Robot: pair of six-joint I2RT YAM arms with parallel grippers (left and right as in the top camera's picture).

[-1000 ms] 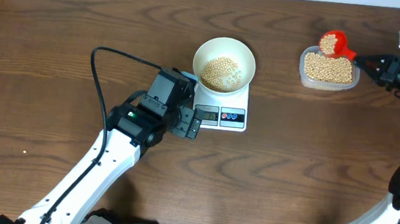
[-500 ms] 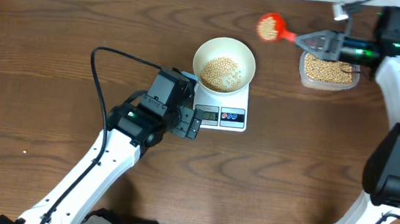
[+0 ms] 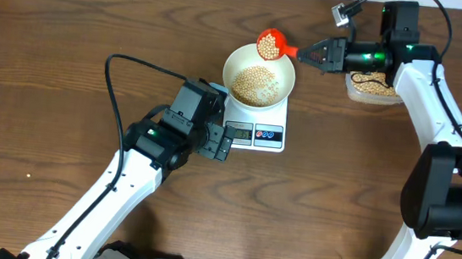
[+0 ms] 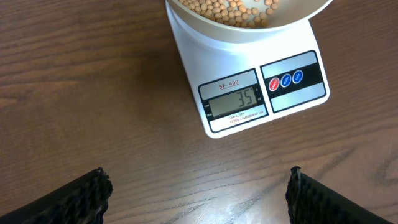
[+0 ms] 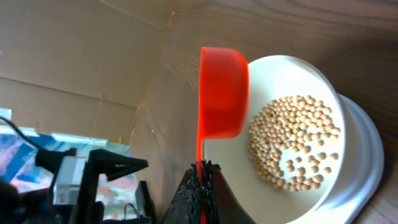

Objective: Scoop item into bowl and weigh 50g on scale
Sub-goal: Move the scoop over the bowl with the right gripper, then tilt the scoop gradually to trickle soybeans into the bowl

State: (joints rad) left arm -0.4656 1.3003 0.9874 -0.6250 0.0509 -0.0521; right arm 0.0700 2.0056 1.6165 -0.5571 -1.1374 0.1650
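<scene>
The white bowl (image 3: 281, 66) sits on the white scale (image 3: 273, 117) with a heap of tan beans (image 3: 255, 84) in it. The display (image 4: 236, 99) reads 35. My right gripper (image 3: 311, 52) is shut on the handle of a red scoop (image 3: 271, 41). The scoop is full of beans and level over the bowl's far rim. In the right wrist view the scoop (image 5: 222, 93) hangs beside the bowl (image 5: 286, 74), with the right gripper (image 5: 200, 180) clamped on its thin handle. My left gripper (image 4: 199, 199) stands open over bare table in front of the scale (image 4: 193, 62), holding nothing.
A clear tub (image 3: 375, 88) of beans stands at the back right, partly under the right arm. A black cable (image 3: 122, 64) loops across the table to the left of the bowl. The left arm (image 3: 138, 171) stretches from the front edge to the scale.
My right arm has carried the full scoop leftward from the tub to the bowl's far rim. The left arm and the scale have not moved.
</scene>
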